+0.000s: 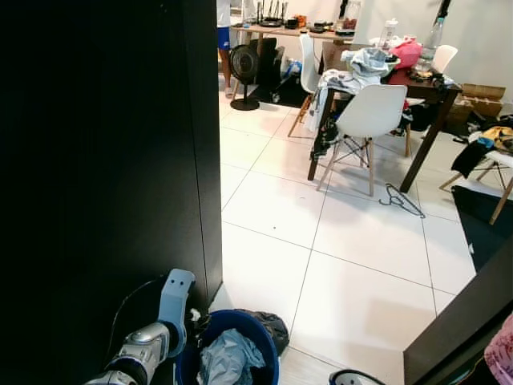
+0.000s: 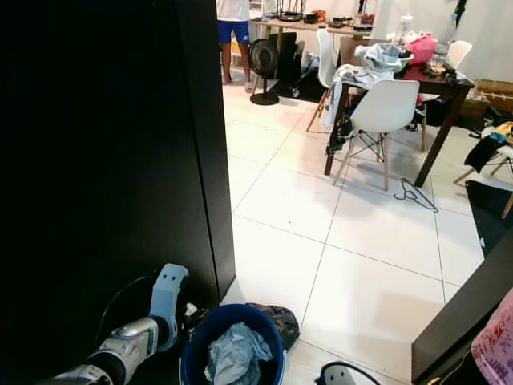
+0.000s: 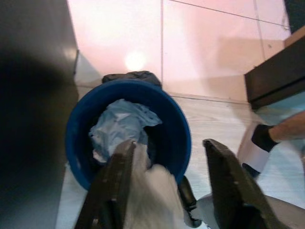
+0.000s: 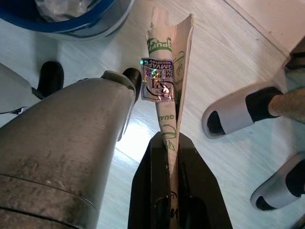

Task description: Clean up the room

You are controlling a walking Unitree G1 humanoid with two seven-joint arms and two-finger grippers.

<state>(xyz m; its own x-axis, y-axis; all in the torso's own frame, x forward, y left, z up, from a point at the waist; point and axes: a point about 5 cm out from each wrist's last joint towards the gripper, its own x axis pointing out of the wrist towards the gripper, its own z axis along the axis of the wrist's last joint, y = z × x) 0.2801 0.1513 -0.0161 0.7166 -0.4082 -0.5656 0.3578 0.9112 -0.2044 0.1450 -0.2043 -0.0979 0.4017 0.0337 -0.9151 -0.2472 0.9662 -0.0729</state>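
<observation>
The right claw (image 4: 172, 191) is clamped on a flattened white carton with green print (image 4: 167, 81), which sticks straight out beyond its fingertips over the pale wood floor. To one side of that claw stand a person's feet in white slides (image 4: 238, 112); to the other is the robot's grey leg (image 4: 62, 157), and past the carton's far end is the rim of the blue bucket (image 4: 71, 24).

The left claw (image 3: 167, 191) hangs just above the near rim of the blue bucket (image 3: 178, 143), its two black fingers (image 3: 114, 186) spread apart with a whitish crumpled piece between them; whether they touch it cannot be told. Light-blue crumpled material (image 3: 119, 126) lies inside the bucket. Beyond the bucket a dark bundle (image 3: 131, 77) rests on the white tiles (image 1: 353, 273), beside a black cabinet (image 1: 104, 160).
</observation>
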